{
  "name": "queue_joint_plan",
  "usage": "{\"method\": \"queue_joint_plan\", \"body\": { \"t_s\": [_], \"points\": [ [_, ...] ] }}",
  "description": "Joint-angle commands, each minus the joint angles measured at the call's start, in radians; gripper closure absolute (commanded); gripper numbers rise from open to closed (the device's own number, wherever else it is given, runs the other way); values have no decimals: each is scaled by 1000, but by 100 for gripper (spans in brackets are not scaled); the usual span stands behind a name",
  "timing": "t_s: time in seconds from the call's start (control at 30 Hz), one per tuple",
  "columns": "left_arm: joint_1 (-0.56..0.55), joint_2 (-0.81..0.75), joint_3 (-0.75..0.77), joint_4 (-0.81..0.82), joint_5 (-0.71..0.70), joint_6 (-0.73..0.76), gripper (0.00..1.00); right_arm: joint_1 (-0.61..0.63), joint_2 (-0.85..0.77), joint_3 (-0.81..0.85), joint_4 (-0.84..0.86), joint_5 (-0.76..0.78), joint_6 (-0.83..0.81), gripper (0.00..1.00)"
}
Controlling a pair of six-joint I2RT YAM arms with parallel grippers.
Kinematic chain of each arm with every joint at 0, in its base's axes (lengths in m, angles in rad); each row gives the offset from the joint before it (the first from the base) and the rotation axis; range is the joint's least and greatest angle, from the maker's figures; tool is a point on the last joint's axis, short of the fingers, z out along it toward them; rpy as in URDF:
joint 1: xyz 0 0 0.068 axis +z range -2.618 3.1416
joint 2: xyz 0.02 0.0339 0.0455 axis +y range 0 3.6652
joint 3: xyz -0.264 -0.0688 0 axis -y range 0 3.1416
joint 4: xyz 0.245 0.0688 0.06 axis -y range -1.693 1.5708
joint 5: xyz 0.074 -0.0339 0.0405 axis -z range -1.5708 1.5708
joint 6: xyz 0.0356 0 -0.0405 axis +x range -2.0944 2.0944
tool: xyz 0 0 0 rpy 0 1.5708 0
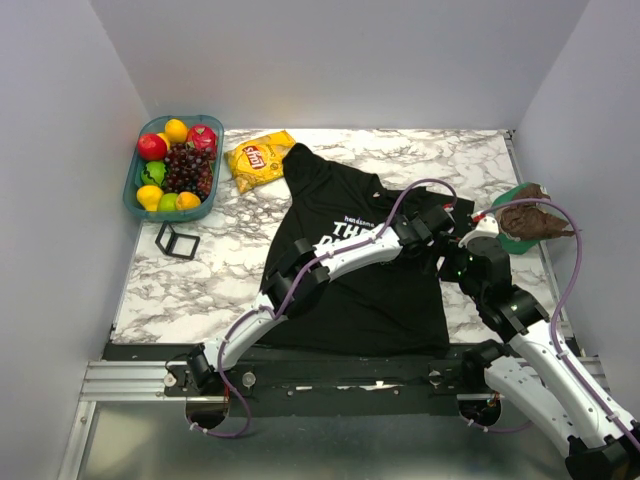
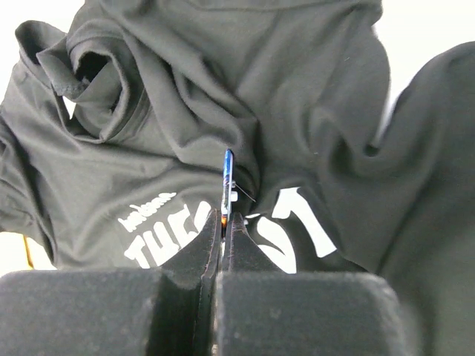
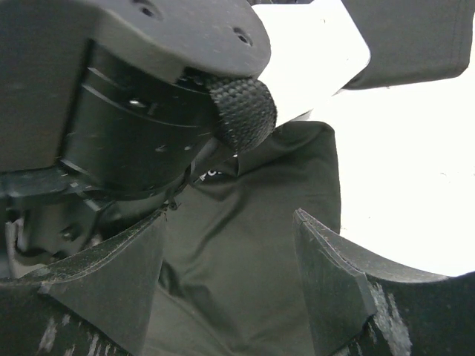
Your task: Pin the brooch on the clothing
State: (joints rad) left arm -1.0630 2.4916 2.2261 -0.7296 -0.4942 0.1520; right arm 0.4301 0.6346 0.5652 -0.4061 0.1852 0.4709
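The clothing (image 1: 380, 300), a black T-shirt with white print, lies crumpled on the marble table (image 1: 230, 270). My left gripper (image 1: 448, 222) reaches over its right side and is shut on the brooch (image 2: 228, 178). In the left wrist view the brooch stands edge-on above the fingertips (image 2: 241, 237), just in front of a fold in the clothing (image 2: 297, 89) near the white letters. My right gripper (image 1: 455, 262) sits close beside the left wrist. It is open (image 3: 230, 215), with black cloth (image 3: 245, 282) showing between its fingers.
A teal basket (image 1: 133, 185) of fruit stands at the back left, with a yellow chip bag (image 1: 258, 158) beside it. A small black frame (image 1: 177, 241) lies left of the shirt. A green dish (image 1: 510, 238) with a brown object sits at the right edge.
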Motion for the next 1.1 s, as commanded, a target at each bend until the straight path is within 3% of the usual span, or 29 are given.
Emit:
{"method": "queue_joint_plan", "body": {
  "t_s": [0.0,0.33,0.57,0.8,1.07],
  "points": [
    [-57,-50,-13,38,62,-34,100,7,-10,1,95,-16,17,23],
    [-40,-82,-52,48,101,-72,100,7,-7,5,90,2,11,21],
    [29,-213,-244,98,178,-109,100,4,39,41,96,25,9,16],
    [123,-283,-330,105,282,-138,100,-37,92,62,145,-27,9,15],
    [202,-349,-436,139,374,-147,100,-87,368,97,266,-170,-14,17]
  ]
}}
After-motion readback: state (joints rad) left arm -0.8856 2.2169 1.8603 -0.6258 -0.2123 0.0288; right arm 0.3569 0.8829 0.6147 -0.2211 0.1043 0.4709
